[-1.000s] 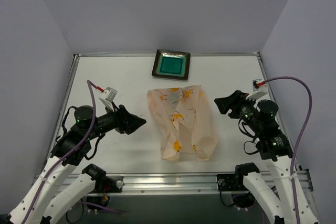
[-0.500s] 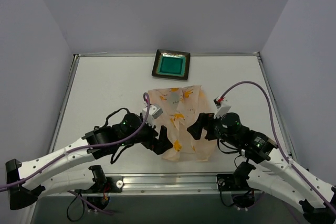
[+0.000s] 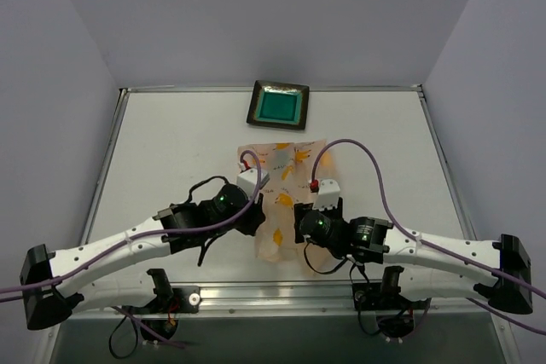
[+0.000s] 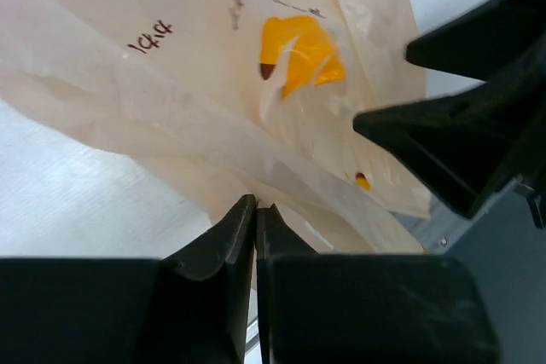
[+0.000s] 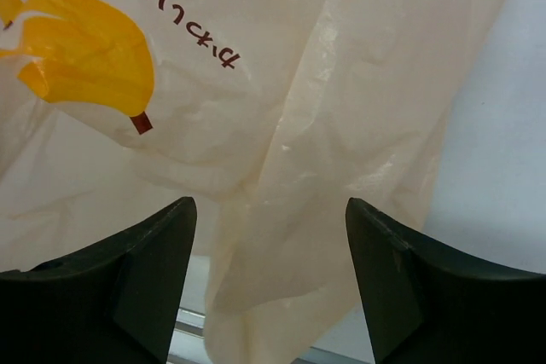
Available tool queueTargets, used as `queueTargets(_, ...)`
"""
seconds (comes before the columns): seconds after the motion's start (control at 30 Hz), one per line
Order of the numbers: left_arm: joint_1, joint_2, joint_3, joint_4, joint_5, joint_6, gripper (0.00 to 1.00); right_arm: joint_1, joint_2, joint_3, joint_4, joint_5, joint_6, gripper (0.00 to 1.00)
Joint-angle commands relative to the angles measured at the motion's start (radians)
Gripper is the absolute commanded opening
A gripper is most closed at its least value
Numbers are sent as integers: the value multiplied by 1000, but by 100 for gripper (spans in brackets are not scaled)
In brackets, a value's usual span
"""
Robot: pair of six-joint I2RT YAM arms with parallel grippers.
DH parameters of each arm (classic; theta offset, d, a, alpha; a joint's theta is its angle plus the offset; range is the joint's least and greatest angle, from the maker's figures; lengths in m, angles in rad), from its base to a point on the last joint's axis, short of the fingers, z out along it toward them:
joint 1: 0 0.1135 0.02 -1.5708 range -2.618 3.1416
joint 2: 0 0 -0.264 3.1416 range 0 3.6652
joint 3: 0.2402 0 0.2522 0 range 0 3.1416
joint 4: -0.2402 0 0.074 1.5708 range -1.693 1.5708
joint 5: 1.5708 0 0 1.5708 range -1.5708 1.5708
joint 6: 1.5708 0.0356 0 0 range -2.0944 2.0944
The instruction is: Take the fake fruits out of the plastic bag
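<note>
The plastic bag [image 3: 286,181] lies in the middle of the worktop [image 3: 171,151], long axis running roughly from the far edge to the near edge, and its near end is where both arms are. The left claw [image 4: 254,206] comes in at the bag's near-left corner with its fingers pinched together on a thin bit of the film, so I'd call that one gripping the bag. The right claw [image 5: 270,210] is at the near-right side, fingers spread wide with a loose fold of plastic hanging between them and nothing squeezed. From there the bag runs away from both claws toward the far edge, so to me the next bit hinges on the right one closing on that fold to match the left's hold. The bag itself is crinkly, see-through pale peach, with yellow banana prints [image 5: 85,40] and some dark lettering, and it looks floppy enough to slip out of a shallow pinch. I honestly can't make out the fake fruits anywhere, presumably buried inside, and I can't tell which end is the open one. Past the bag, by the far edge, sits a dark square tray [image 3: 253,106] with a teal centre, well apart from the action.
</note>
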Motion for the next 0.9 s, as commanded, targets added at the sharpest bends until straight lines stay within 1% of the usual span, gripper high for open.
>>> queueTargets(0.0, -2, -115, 33, -50, -216, 0, 2, 28, -20, 66, -84, 191, 73, 68)
queueTargets(0.03, 5, -137, 21, -53, -235, -2, 2, 27, -23, 65, -85, 191, 74, 79)
queueTargets(0.13, 44, -186, -2, -56, -245, -8, 2, 28, -14, 55, -85, 185, 86, 89)
queueTargets(0.2, 64, -192, -12, -64, -245, -21, 2, 28, 28, 52, -84, 191, 90, 91)
queueTargets(0.23, 80, -197, -28, -59, -238, -23, 2, 27, 64, 54, -82, 196, 92, 89)
queueTargets(0.3, 89, -206, -38, -50, -230, -28, 3, 25, 101, 61, -55, 206, 68, 78)
queueTargets(0.33, 90, -210, -38, -62, -254, -35, 2, 25, 118, 66, -44, 202, 57, 61)
queueTargets(0.4, 92, -246, -29, -131, -307, -49, 2, 19, 158, 77, 8, 153, 2, 39)
queueTargets(0.43, 92, -267, -27, -154, -348, -60, 2, 15, 169, 89, 27, 128, -21, 12)
queueTargets(0.47, 92, -289, -21, -212, -369, -67, 2, 15, 169, 97, 78, 96, -49, 3)
queueTargets(0.5, 92, -336, -15, -246, -391, -86, 2, 16, 163, 103, 114, -10, -118, 0)
queueTargets(0.57, 90, -382, 3, -344, -440, -106, 2, 28, 131, 132, 204, -127, -178, 0)
queueTargets(0.6, 90, -425, 22, -370, -442, -116, 2, 38, 117, 146, 232, -252, -205, 0)
queueTargets(0.63, 90, -443, 34, -393, -442, -120, 2, 48, 91, 187, 246, -305, -250, 0)
queueTargets(0.7, 87, -486, 78, -438, -433, -120, 3, 51, 63, 233, 257, -378, -275, 0)
queueTargets(0.73, 87, -497, 98, -449, -433, -117, 2, 53, 33, 256, 254, -439, -296, 0)
queueTargets(0.77, 86, -503, 118, -459, -430, -111, 3, 51, 17, 296, 254, -453, -299, 0)
queueTargets(0.83, 86, -513, 168, -455, -422, -85, 2, 38, -24, 325, 240, -447, -307, 0)
queueTargets(0.87, 86, -501, 174, -437, -420, -74, 2, -12, -35, 333, 216, -442, -310, 0)
